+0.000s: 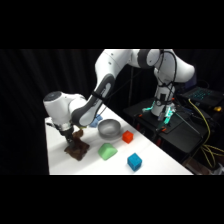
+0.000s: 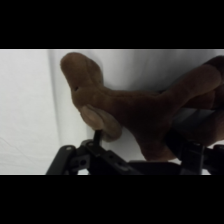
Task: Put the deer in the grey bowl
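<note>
The end effector [image 1: 71, 141] grasps the deer [image 1: 77, 148] left of the grey bowl [image 1: 109, 129]

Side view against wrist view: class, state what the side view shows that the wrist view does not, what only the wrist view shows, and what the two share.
Only the side view shows the grey bowl, the green block, the red block, the blue block and the arm reaching over from its base. Only the wrist view shows the deer up close, filling the frame, with a stubby limb and the gripper's black linkage below it. Both show the deer, the gripper at it, and the white table.
</note>
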